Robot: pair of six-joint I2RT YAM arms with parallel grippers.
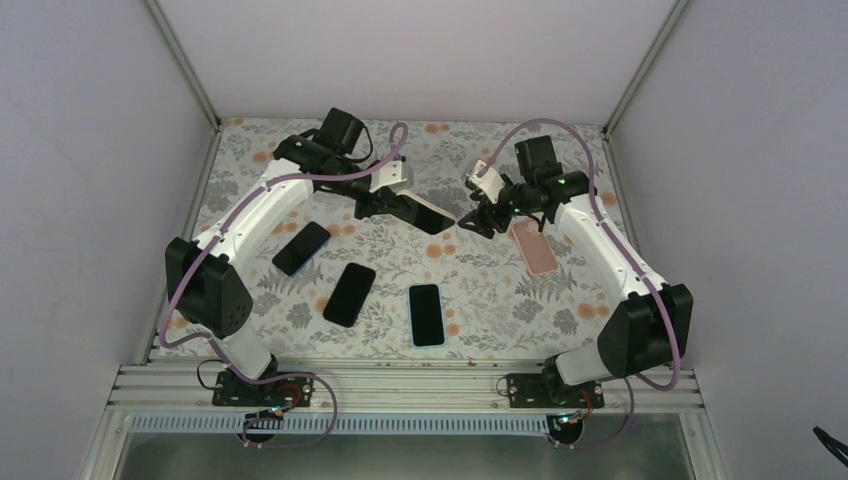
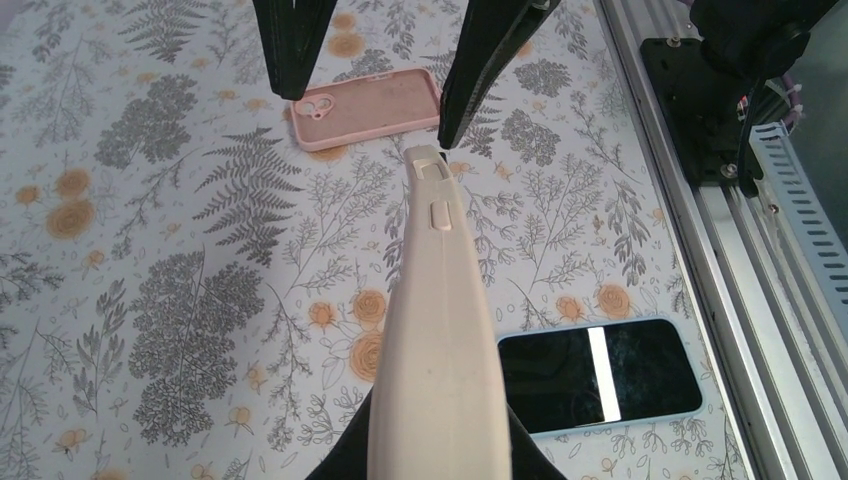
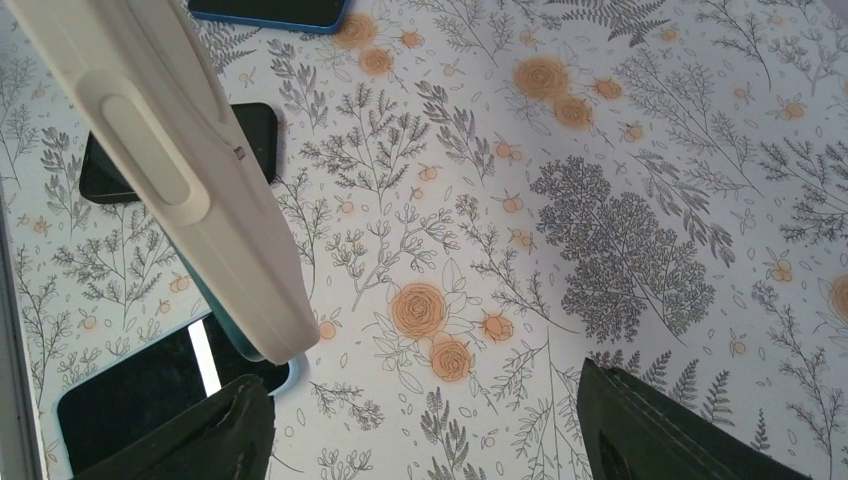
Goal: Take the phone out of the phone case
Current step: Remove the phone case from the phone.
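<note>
Left gripper (image 1: pixel 378 203) was clamped on the cream phone case (image 2: pixel 435 330), holding it up off the floral surface (image 1: pixel 500 290) with the phone (image 1: pixel 432 216) seated inside, dark screen showing. Right gripper (image 3: pixel 440 440) was spread wide, its fingers just beside the case's free end, gripping nothing. Down on the surface lay a blue-cased phone (image 1: pixel 301 248), a black phone (image 1: pixel 349 294), a light-blue-cased phone (image 1: pixel 426 314) and a pink case (image 2: pixel 365 108), empty, open side up.

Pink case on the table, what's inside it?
Nothing: the pink case lies empty, showing its lining and camera hole. What's beneath it is covered.
</note>
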